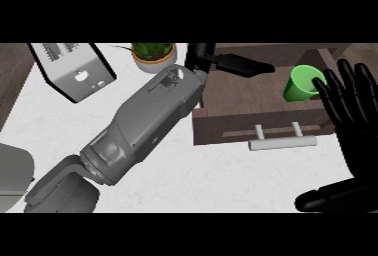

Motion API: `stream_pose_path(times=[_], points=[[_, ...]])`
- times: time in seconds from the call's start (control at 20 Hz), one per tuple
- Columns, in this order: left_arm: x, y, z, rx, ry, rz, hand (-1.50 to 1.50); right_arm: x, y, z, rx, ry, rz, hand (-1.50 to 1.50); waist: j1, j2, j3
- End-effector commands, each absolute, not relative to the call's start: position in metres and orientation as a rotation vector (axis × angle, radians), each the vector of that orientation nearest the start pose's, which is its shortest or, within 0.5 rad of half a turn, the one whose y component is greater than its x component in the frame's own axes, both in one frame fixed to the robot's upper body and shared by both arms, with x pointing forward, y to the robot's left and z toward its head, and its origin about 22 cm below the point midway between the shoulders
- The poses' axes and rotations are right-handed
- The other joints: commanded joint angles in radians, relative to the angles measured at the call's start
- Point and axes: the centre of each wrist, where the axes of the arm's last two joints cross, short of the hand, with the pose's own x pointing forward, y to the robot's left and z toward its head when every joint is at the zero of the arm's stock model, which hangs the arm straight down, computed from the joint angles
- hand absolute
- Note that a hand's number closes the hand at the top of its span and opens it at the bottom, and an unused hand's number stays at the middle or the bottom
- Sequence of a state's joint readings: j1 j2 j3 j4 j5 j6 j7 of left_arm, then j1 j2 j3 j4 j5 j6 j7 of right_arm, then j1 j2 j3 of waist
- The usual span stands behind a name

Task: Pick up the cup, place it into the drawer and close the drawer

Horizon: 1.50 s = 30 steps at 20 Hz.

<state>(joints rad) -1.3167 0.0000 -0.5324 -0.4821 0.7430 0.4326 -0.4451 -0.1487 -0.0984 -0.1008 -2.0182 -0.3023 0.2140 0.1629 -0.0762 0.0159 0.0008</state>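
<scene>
A silver metal toaster (pixel 74 72) with two top slots sits at the far left of the white marble counter (pixel 221 180) — tilted in view. Just beside it stands a green leafy plant in a round white pot (pixel 153 55).

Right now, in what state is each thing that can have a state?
Drawer: open, handle toward the robot.
Green cup: inside the drawer, tilted, held by no hand.
Left hand: over the drawer, fingers straight.
Right hand: open, beside the cup.

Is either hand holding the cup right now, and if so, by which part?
Neither. The green cup sits in the open drawer, free of both hands. The right hand is open beside it; the left hand reaches over the drawer, holding nothing.
</scene>
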Motion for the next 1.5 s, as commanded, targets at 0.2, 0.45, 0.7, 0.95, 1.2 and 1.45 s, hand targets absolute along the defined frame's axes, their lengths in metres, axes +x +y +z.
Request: stream_pose_path(times=[0.2,0.45,0.7,0.95,1.2,1.45], points=[[0.412,0.003,0.148,-0.297,-1.956,-0.053,-1.50,0.221,-0.272,0.139,0.337,-2.017,0.211,1.50,0.063,-0.018,0.000],[0.424,0.063,0.153,-0.315,-1.956,0.024,-1.50,0.214,-0.280,0.152,0.187,-1.976,0.461,1.50,0.098,-0.027,-0.002],[0.415,0.119,0.143,-0.272,-1.943,0.094,-1.50,0.206,-0.270,0.153,0.103,-1.915,0.562,1.50,0.111,-0.029,-0.002],[0.384,0.158,0.121,-0.267,-1.929,0.131,-1.50,0.210,-0.261,0.143,0.043,-1.852,0.655,1.50,0.104,-0.023,-0.001],[0.347,0.208,0.109,-0.232,-1.881,0.156,-1.50,0.217,-0.269,0.131,-0.046,-1.836,0.636,1.50,0.097,-0.021,-0.001],[0.330,0.221,0.096,-0.262,-1.889,0.177,-1.50,0.235,-0.253,0.117,-0.159,-1.806,0.926,1.50,0.099,-0.016,-0.001]])
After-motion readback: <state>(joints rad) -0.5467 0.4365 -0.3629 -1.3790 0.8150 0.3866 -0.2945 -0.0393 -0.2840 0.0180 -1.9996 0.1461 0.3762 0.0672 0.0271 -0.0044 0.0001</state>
